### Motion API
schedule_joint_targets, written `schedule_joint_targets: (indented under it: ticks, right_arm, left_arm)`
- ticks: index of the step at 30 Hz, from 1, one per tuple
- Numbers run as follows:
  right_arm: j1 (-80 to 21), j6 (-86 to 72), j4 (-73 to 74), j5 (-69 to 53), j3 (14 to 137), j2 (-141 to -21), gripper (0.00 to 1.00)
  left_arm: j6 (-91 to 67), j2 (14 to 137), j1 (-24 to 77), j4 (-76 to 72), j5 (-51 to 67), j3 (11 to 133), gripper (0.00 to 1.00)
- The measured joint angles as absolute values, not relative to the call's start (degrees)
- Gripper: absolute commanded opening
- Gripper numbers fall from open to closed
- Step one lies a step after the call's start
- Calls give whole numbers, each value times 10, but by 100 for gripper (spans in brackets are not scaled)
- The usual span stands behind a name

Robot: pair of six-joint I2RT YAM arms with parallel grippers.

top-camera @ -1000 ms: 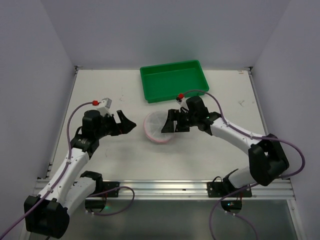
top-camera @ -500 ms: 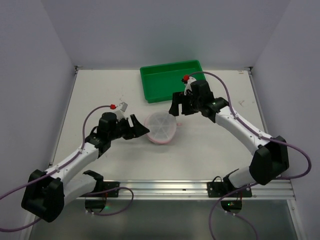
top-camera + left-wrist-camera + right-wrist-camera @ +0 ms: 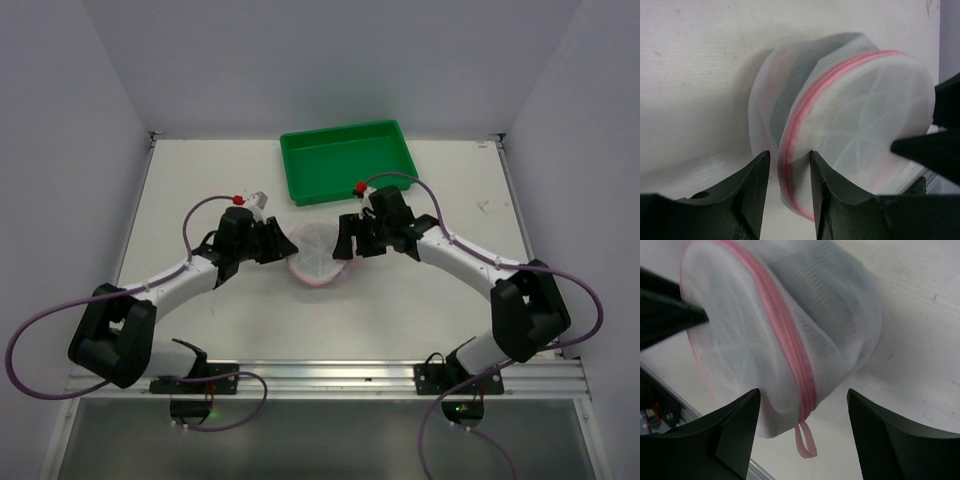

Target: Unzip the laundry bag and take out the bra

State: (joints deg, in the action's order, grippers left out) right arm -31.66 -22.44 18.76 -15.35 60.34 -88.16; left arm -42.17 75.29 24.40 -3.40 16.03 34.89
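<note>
On the pale worktop (image 3: pixel 200 180), our left jaws sit close-set astride the bag's (image 3: pixel 860 110) pink rim (image 3: pixel 790 135); whether they pinch it we cannot tell. Our right jaws gape, its tab (image 3: pixel 805 442) between them. The mesh looks light and floppy: hold the rim, pull the tab.

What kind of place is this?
Probably a robot lab test bench: a white table boxed in by plain walls, a left arm and a right arm bolted to a metal rail at its edge, and a laundry bag and green tray set out as props.
</note>
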Motion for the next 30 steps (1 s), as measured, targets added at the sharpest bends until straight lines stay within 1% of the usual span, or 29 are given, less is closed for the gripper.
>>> schedule_joint_targets:
  ticks: [2,5,10,12,13,16,17,20,22,26,30]
  right_arm:
    - [-325,-240,184,-160,571,-861,71]
    - [-342,-264,176,-162,534,-829,71]
    - [-369,-302,151,-163,507,-796,71]
    - [-373,-315,142,-163,500,-790,71]
    - [-372,-322,139,-162,498,-789,71]
    - [-372,-339,132,-162,495,-788,71]
    - [-372,-345,130,-161,495,-786,71]
    - [-372,-357,131,-156,495,-774,72]
    - [-372,-361,137,-142,496,-759,73]
    - [-371,-354,178,-98,524,-741,72]
    - [-364,-340,200,-79,570,-744,70]
  left_arm:
    - [-409,776,244,-38,158,376,41]
    - [-385,817,244,-38,160,427,46]
    - [-346,869,244,-37,163,505,47]
    - [-336,877,244,-36,165,523,50]
    - [-333,877,244,-37,165,528,53]
    - [-326,878,244,-35,166,538,66]
    - [-322,878,243,-33,165,541,76]
    - [-317,872,239,-20,159,545,88]
    - [-319,859,232,0,150,545,90]
    - [-334,801,224,47,123,539,91]
    - [-360,720,223,70,112,488,91]
